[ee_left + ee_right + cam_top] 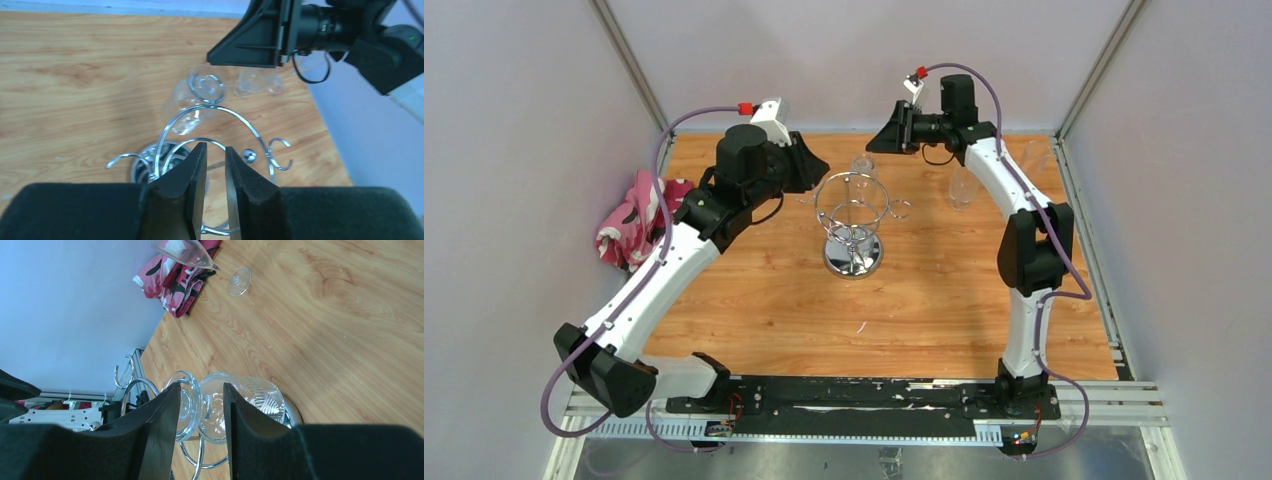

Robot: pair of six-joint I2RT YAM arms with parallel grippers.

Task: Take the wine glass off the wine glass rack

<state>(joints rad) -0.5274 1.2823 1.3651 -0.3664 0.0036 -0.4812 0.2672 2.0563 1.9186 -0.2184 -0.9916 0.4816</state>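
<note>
The chrome wine glass rack (852, 222) stands mid-table on its round mirrored base (853, 258). A clear wine glass (862, 168) hangs upside down from its far loop; it also shows in the left wrist view (192, 102). My right gripper (879, 135) is open just behind it. In the right wrist view the glass's foot (192, 402) and ribbed bowl (252, 397) show between and just beyond the fingers (162, 420). My left gripper (814, 165) sits at the rack's left rear. Its fingertips (199, 165) are nearly together over a near wire loop (220, 230).
A pink patterned cloth (639, 225) lies at the left edge. A second clear glass (964, 187) stands right of the rack. Another glass (192, 252) stands near the cloth in the right wrist view. Grey walls close in the table on three sides.
</note>
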